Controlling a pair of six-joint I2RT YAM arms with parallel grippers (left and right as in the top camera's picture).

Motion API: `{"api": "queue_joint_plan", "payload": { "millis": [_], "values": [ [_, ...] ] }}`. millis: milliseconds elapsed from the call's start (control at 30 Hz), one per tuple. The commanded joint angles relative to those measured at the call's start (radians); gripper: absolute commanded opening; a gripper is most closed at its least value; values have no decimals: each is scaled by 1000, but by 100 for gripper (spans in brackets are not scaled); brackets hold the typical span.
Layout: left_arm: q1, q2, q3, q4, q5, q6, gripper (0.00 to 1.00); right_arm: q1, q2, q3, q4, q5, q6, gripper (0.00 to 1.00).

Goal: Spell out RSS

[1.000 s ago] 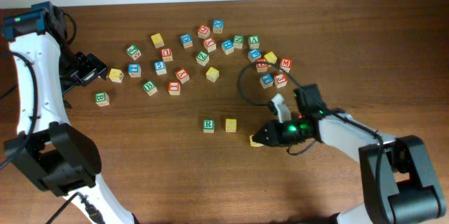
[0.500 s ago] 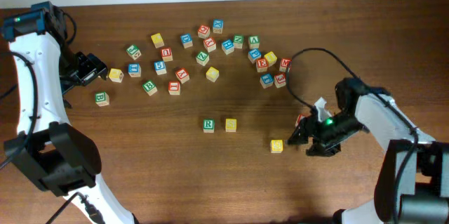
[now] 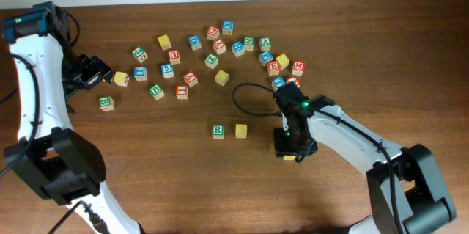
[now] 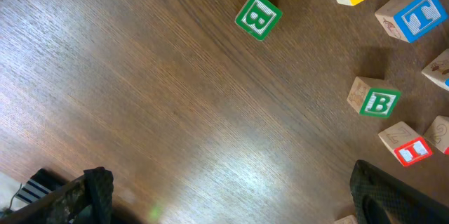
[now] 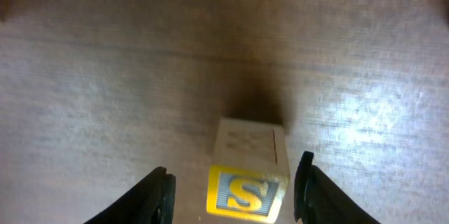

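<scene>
A green R block (image 3: 218,130) and a yellow S block (image 3: 241,130) lie side by side at the table's middle. My right gripper (image 3: 294,146) hangs right of them, open, over a second yellow S block (image 5: 249,171). That block rests on the wood between the two fingers (image 5: 233,194), which do not touch it. In the overhead view only its yellow edge (image 3: 291,158) shows under the gripper. My left gripper (image 3: 103,74) is open and empty at the far left (image 4: 231,203).
Several loose letter blocks are scattered across the back of the table, around a yellow one (image 3: 222,78). A yellow block (image 3: 121,78) lies just right of the left gripper. Green B blocks (image 4: 257,15) (image 4: 375,100) lie ahead of the left gripper.
The second S block shifted right, from beside the first S to further out. The right gripper let it go, swung away to the right, then came back over it. The left arm is still.
</scene>
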Motion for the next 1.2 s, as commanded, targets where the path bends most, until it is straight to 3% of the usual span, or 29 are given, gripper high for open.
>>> {"api": "queue_joint_plan", "payload": {
  "millis": [0,167,300,500,800,867,933,1033,1167],
  "values": [
    [7,-4,1,-1,-12,-2,99,6,2,-42,29,17,31,47],
    [7,-4,1,-1,-12,-2,99,6,2,-43,47,17,31,24],
    [7,-4,1,-1,-12,-2,99,6,2,-43,136,17,31,24],
    [7,-4,1,-1,-12,-2,99,4,2,-43,455,9,34,21],
    [7,-4,1,-1,-12,-2,99,5,30,-43,376,-66,34,21],
    [7,-4,1,-1,-12,-2,99,5,82,-43,378,-67,34,22],
    [7,-4,1,-1,-12,-2,99,5,83,-42,398,-96,34,36],
    [7,-4,1,-1,-12,-2,99,5,83,-30,413,-142,34,38],
    [7,-4,1,-1,-12,-2,99,3,82,71,314,-142,34,50]
  ]
}}
